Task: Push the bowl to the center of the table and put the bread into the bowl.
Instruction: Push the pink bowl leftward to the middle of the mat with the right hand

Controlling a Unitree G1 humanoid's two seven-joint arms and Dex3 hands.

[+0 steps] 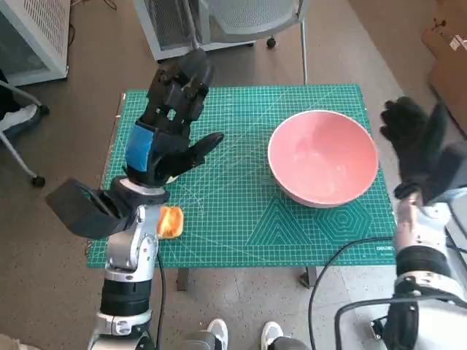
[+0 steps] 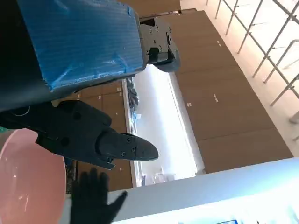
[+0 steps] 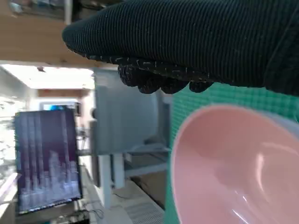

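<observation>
A pink bowl stands empty on the right half of the green mat; it also shows in the left wrist view and the right wrist view. A piece of bread lies near the mat's front left, partly hidden behind my left forearm. My left hand is raised above the mat's left side with its fingers spread, holding nothing. My right hand, in the black glove, hovers beside the bowl's right rim with fingers apart, not touching it.
A chair base and a grey cabinet stand beyond the table's far edge. A white rack is at the far left and cardboard at the far right. A black cable runs off the front right corner. Shoes show below.
</observation>
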